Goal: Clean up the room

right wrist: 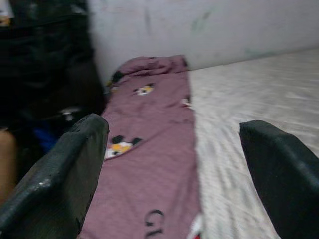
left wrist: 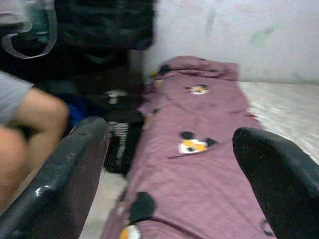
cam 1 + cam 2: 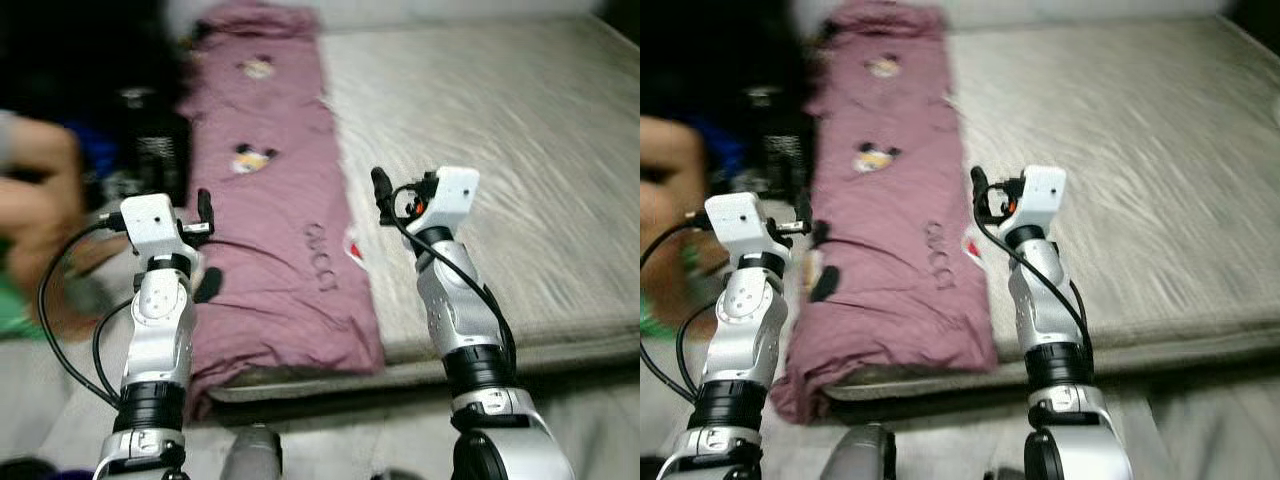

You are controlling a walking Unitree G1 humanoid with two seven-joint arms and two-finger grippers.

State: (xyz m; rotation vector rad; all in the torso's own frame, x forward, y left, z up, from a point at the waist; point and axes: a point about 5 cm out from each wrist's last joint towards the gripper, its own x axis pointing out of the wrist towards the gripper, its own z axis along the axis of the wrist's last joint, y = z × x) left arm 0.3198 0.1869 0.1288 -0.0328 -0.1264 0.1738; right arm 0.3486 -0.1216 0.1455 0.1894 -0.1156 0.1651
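Writing: black "GUCCI" letters, blurred, run along the lower part of the mauve blanket (image 3: 280, 200).
Blanket: soft, long folded strip with cartoon mouse prints, lying down the left edge of the mattress (image 3: 500, 150), centre-left of frame.
Mattress: grey-beige, finely ribbed fabric, filling the right.
Left gripper (image 2: 169, 164): fingers spread, holding nothing, over the blanket's left edge.
Right gripper (image 1: 174, 164): fingers spread, holding nothing, over the blanket's right edge.
Person: bare legs (image 3: 40, 190) at far left.

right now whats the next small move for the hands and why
Probably ease both hands down onto the purple blanket to take hold of it. It lies folded in a long strip along the bed's left edge. The left hand and the right hand are both open, raised above it and holding nothing.
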